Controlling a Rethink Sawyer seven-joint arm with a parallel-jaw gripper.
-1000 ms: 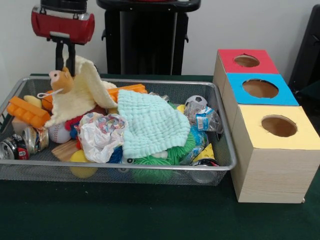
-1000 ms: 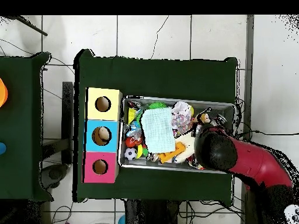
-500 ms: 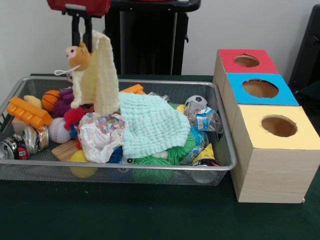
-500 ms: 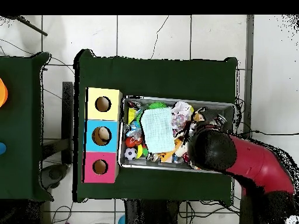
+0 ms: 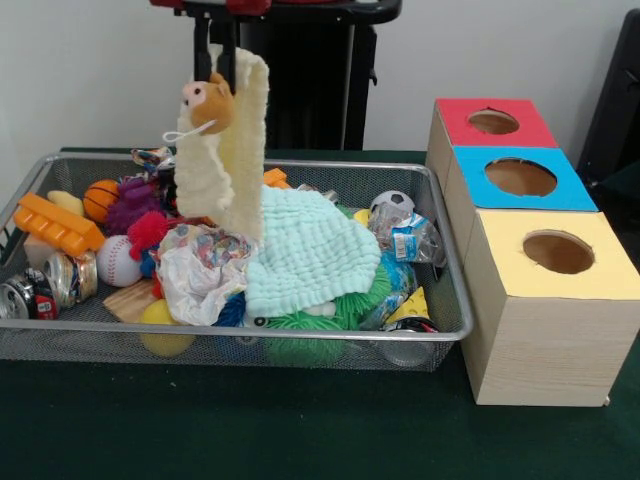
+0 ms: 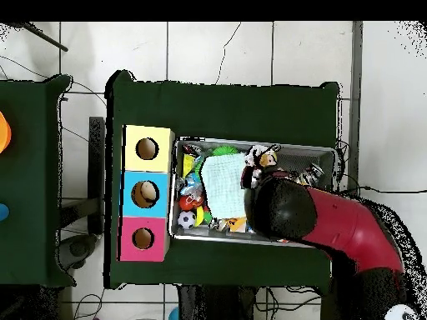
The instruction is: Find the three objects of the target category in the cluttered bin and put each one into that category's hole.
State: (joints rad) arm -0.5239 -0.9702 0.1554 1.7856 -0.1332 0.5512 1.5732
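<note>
My gripper (image 5: 222, 76) hangs at the top of the front view, above the left half of the silver wire-mesh bin (image 5: 452, 280). It is shut on a tan-orange plush toy (image 5: 209, 101), and a cream knitted cloth (image 5: 232, 160) is caught with it and hangs down to the pile. The red-topped hole (image 5: 493, 121) is on the far box to the right of the bin. In the overhead view the red arm (image 6: 288, 212) covers the gripper; the bin (image 6: 327, 151) and the red hole (image 6: 143, 238) show. I make out no other plush toy.
Blue-topped (image 5: 520, 177) and yellow-topped (image 5: 557, 252) boxes stand nearer than the red one. The bin holds a mint cloth (image 5: 305, 245), crumpled plastic (image 5: 200, 270), a baseball (image 5: 118, 262), a basketball (image 5: 100, 198), a soccer ball (image 5: 392, 205), cans (image 5: 30, 295) and an orange block (image 5: 55, 225).
My gripper has risen and moved right in the front view, carrying the plush toy. The cream cloth has been pulled up off the pile and now hangs almost straight.
</note>
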